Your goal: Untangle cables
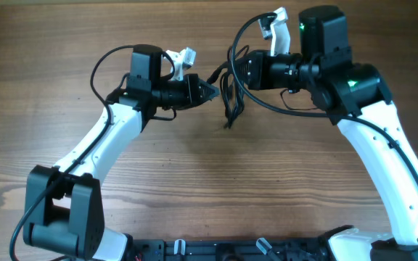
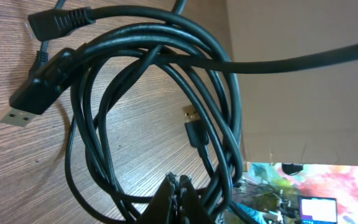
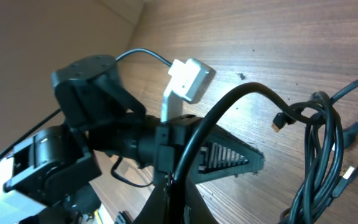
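While right gripper (image 3: 170, 186) clamps tangled cables (image 3: 319, 143) | left gripper (image 2: 178, 183) closed

I work over a flat wooden surface (image 1: 194, 181) with a brown finish and a fine grain running left to right in the overhead view. A few small dark specks (image 3: 241, 76) lie on the wood. At the far side, a plain beige panel (image 2: 303, 106) stands upright against the surface's edge. Below the panel, the left wrist view shows a blurred, colourful strip of room (image 2: 272, 180) with a lit screen (image 2: 319, 210). Lighting is soft and even across the wood.
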